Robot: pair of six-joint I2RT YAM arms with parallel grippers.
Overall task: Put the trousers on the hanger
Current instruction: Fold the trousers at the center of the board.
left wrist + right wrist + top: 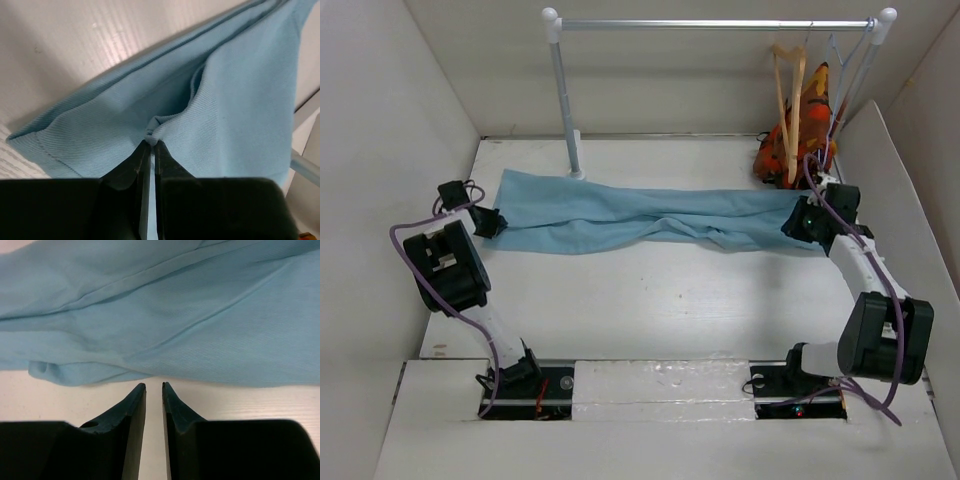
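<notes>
A: Trousers (640, 215)?
B: Flat on the worktop (650, 310), stretched lengthwise just in front of the rail (715, 24). Hanger (798, 95) hangs at the rail's right end, with the orange-red garment (800, 145) beside it.
A: Left end effector (150, 143)?
B: Clamped on a pinch of trouser cloth, at the end below the rail's left post.
A: Right end effector (154, 386)?
B: Narrow gap, nothing in it. Tips just short of the cloth edge, possibly brushing it; top view is too coarse to say.
</notes>
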